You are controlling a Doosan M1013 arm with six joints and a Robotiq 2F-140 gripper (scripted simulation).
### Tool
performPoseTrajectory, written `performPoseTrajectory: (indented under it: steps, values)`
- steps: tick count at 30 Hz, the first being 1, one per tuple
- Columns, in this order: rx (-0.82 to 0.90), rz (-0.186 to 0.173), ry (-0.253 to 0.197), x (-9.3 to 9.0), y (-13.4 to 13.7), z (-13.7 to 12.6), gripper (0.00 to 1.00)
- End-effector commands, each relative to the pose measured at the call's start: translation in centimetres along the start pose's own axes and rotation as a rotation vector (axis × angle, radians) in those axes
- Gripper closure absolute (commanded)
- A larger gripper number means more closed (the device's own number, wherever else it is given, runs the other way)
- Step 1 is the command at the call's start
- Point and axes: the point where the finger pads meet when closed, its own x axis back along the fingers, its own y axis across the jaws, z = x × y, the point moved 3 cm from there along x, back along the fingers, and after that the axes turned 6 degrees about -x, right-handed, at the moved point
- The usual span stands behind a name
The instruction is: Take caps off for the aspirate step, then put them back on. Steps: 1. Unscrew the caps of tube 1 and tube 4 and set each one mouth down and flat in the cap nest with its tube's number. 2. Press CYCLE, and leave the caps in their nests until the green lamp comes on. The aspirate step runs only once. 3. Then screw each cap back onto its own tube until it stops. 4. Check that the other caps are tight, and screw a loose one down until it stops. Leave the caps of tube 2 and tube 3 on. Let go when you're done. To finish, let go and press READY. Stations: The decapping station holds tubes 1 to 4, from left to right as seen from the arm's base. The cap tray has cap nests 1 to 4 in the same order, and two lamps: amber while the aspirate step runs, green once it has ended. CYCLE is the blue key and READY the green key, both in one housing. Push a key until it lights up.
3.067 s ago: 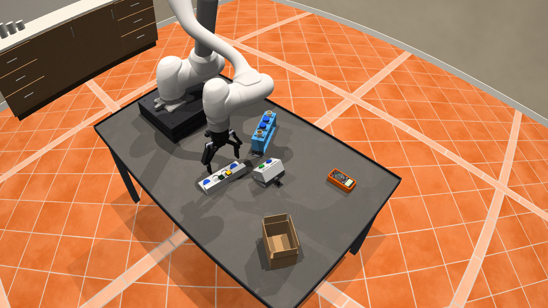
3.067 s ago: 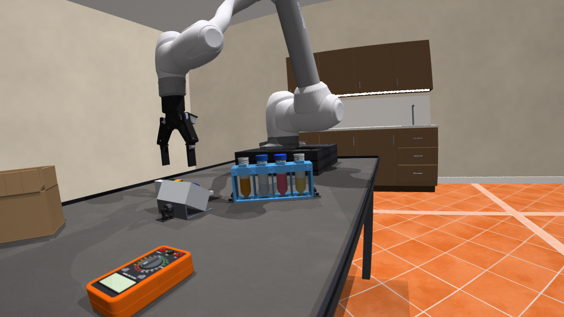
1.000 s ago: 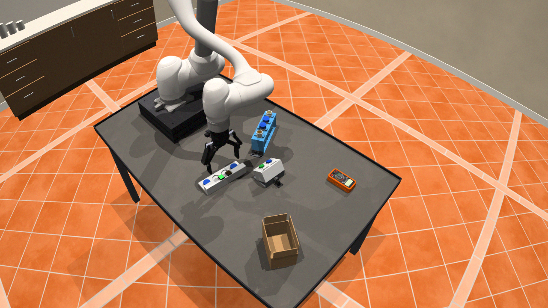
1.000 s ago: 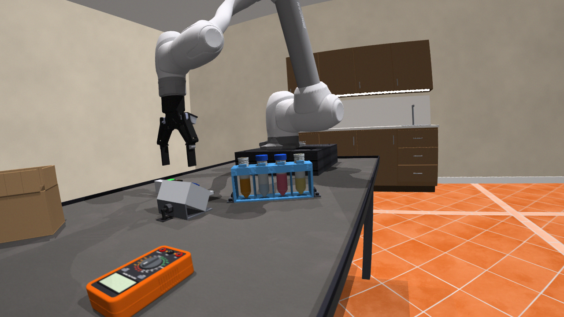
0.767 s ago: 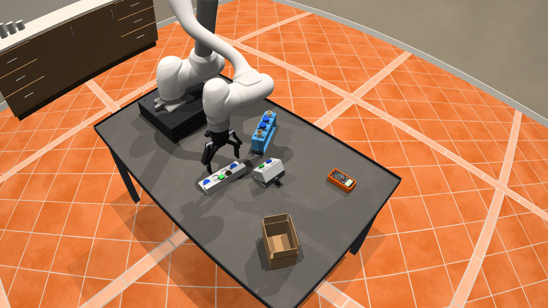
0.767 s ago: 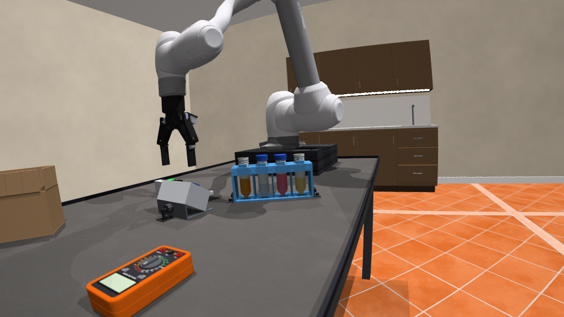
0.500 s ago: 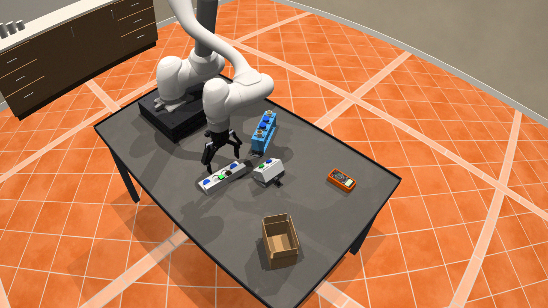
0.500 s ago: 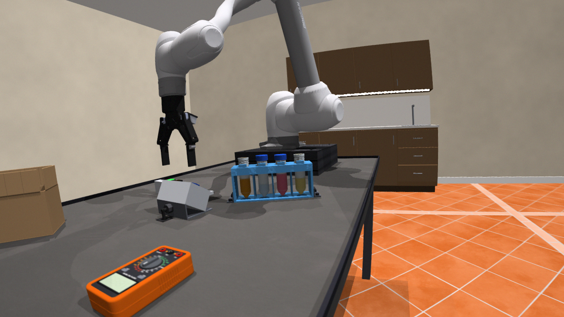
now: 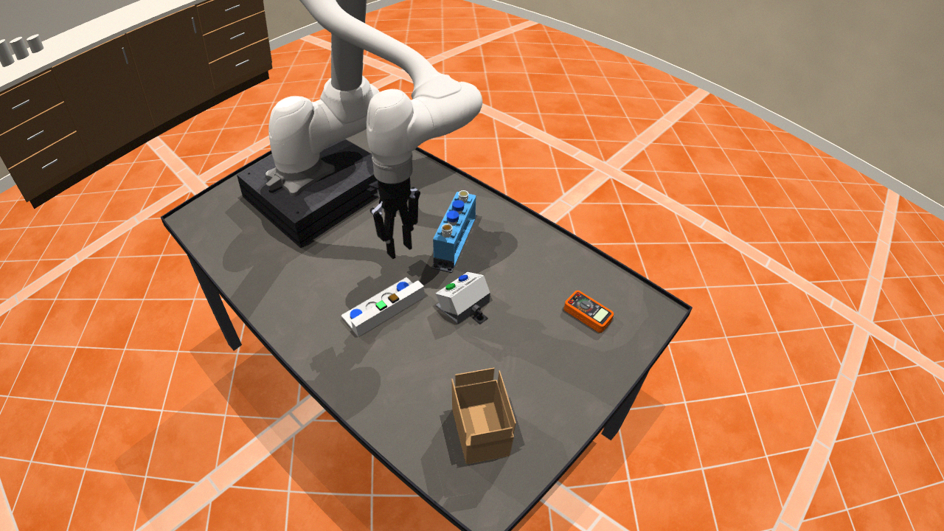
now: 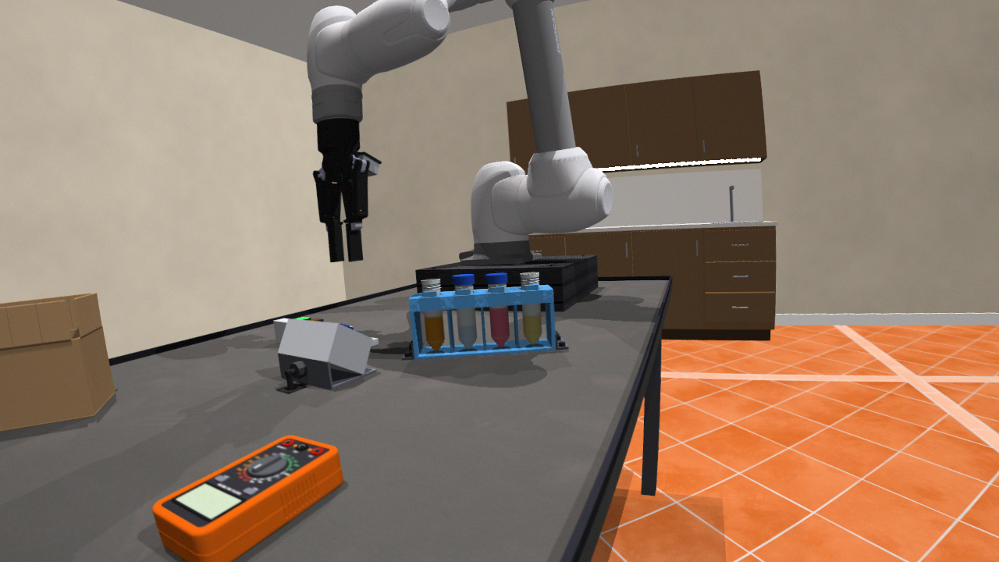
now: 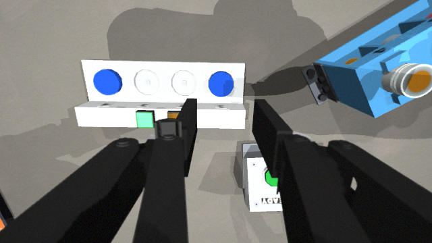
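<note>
The white cap tray (image 9: 383, 304) lies on the table, with a blue cap in each end nest (image 11: 107, 82) (image 11: 221, 84); the two middle nests are empty. Its green lamp (image 11: 144, 119) is lit and the amber lamp (image 11: 173, 115) is dark. The blue tube rack (image 9: 453, 227) holds four tubes: the two end tubes are uncapped, one showing in the wrist view (image 11: 406, 80), and the two middle ones wear blue caps. My gripper (image 11: 225, 115) (image 10: 346, 254) hangs high above the table between tray and rack, its fingers narrowed with a gap and nothing between them.
The grey key housing (image 9: 462, 295) with the green READY key (image 11: 270, 177) and the blue key (image 9: 467, 277) sits beside the tray. An orange multimeter (image 9: 588, 310) and an open cardboard box (image 9: 481, 414) lie farther off. The arm's black base plinth (image 9: 310, 191) stands behind.
</note>
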Motion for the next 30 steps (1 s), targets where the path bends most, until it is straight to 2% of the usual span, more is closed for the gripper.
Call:
performPoseTrajectory:
  steps: [1, 4, 16, 18, 30]
  values:
    - [-0.001, 0.0, 0.0, 0.1, 0.0, 0.0, 0.64]
    - [-0.001, 0.0, 0.0, 0.1, 0.0, 0.0, 0.64]
    - [-0.001, 0.0, 0.0, -5.9, 0.0, 0.0, 0.64]
    - [-0.001, 0.0, 0.0, -5.9, 0.0, 0.0, 0.64]
    - [-0.001, 0.0, 0.0, -11.9, 0.0, 0.0, 0.64]
